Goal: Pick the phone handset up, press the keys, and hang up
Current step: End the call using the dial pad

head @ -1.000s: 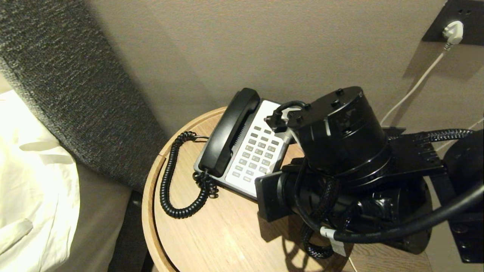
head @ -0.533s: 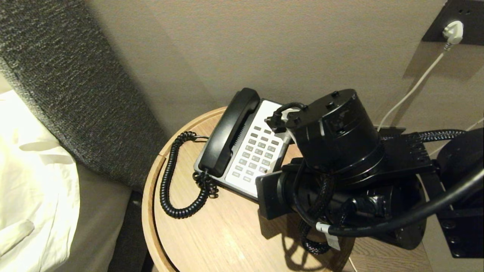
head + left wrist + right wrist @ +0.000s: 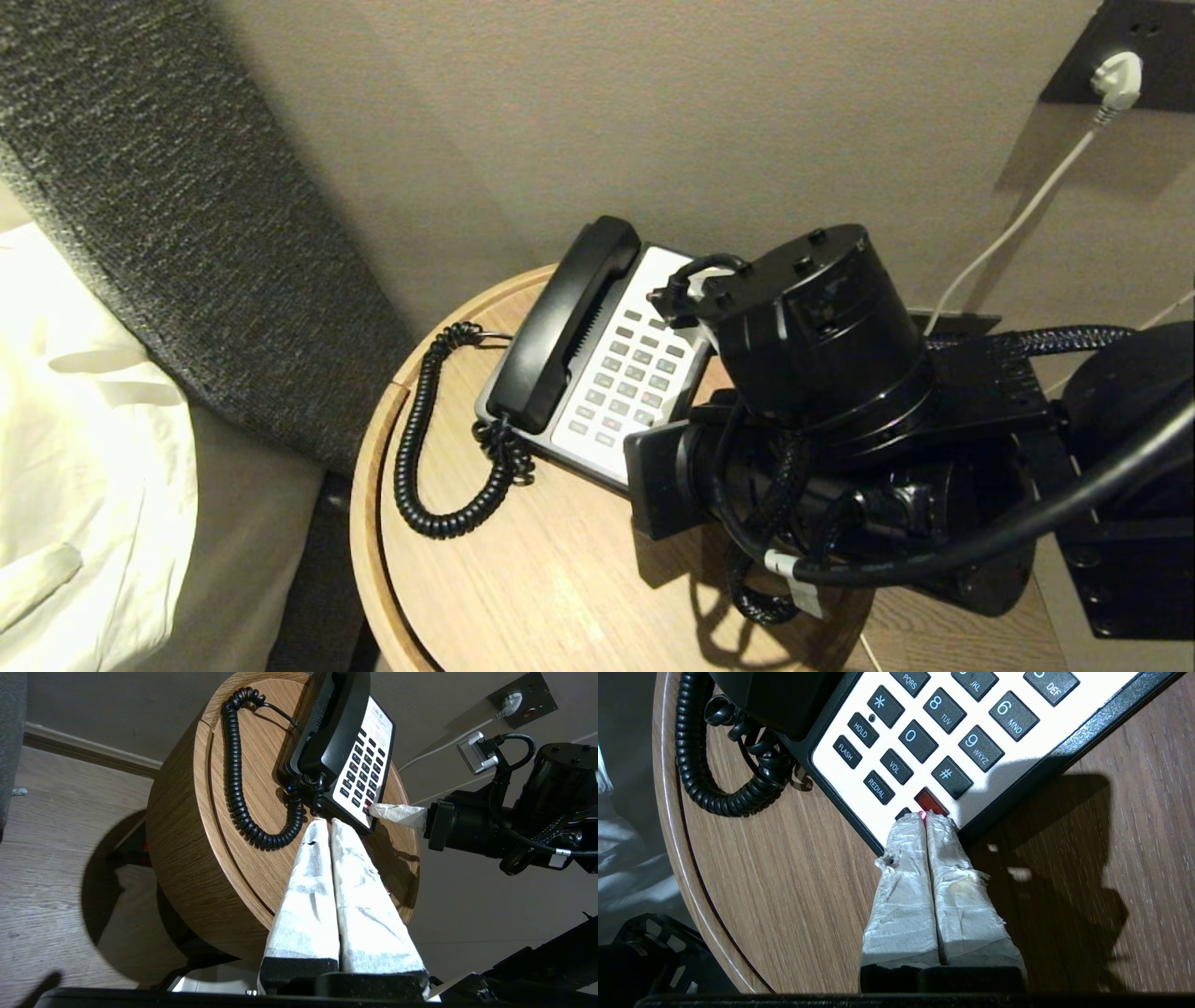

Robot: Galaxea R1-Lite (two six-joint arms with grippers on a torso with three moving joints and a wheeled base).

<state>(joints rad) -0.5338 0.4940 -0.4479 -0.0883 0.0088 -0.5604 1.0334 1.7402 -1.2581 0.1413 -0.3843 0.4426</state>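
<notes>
At the near right corner of the phone base, the right gripper has its two tape-wrapped fingers pressed together, with nothing between them. Their tips meet the white keypad panel at the red key in the nearest row, just below the # key; a red glow shows at the contact point. Whether the key is actually depressed cannot be told. In the head view the right arm reaches in from the right and covers the near right part of the base, so the fingers are hidden there.

The left gripper is likewise closed and empty, fingers flat against each other. It hangs clear of the table's near side, tips pointing towards the near end of the phone base and not touching it.

The phone handset lies seated in its cradle along the left side of the base, its far end towards the wall. The coiled cord runs from the handset's near end, loops out leftward across the tabletop and returns to the base's left edge.

The phone stands on the far part of a round wooden table. A grey upholstered headboard and white bedding lie to the left. On the far right, a white plug sits in a dark wall socket.
</notes>
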